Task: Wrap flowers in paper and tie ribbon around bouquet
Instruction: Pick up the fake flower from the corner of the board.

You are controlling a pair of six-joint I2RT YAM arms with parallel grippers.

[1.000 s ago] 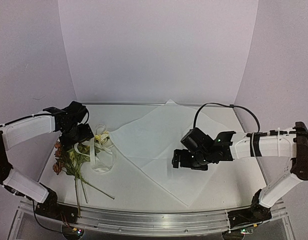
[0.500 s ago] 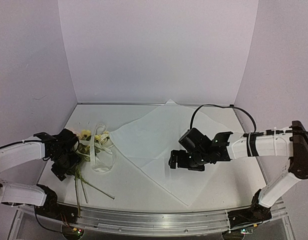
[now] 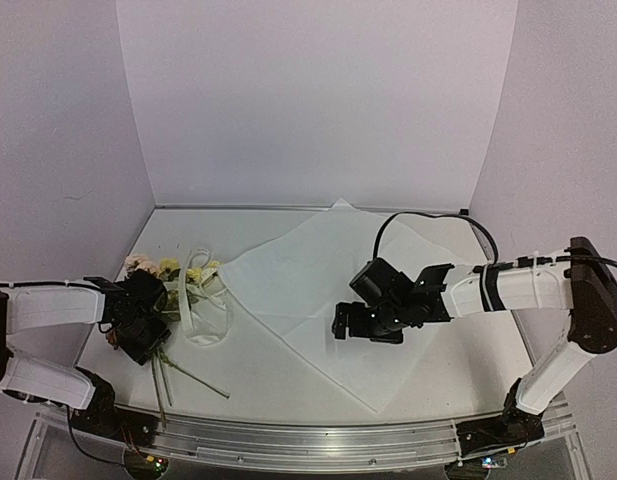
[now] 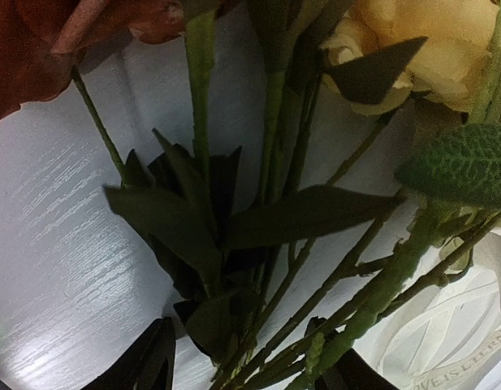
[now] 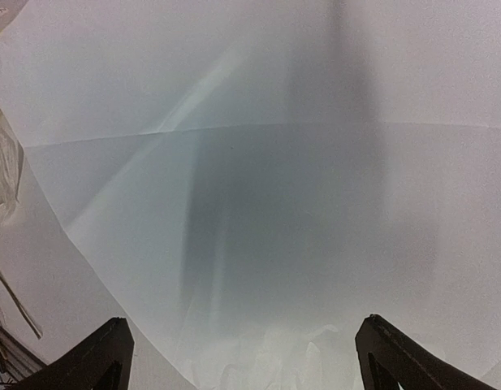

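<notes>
Left gripper is coming down on the flowers, jaws narrowing with the stems between them; can't tell if it's clamping yet. Pickup is starting. Right gripper is staying wide open, hovering with the paper directly beneath.

Yellow, pale pink and green flowers, white paper, off-white ribbon with perhaps grey lettering

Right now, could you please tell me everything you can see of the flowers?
The flowers lie flat on the table, at its left side: yellow blossoms, a pale rose and a reddish-brown bloom, with dark green leaves and long thin stems pointing to the near edge. The left gripper straddles the stems; whether it pinches them is unclear. The ribbon loops beside them.
</notes>
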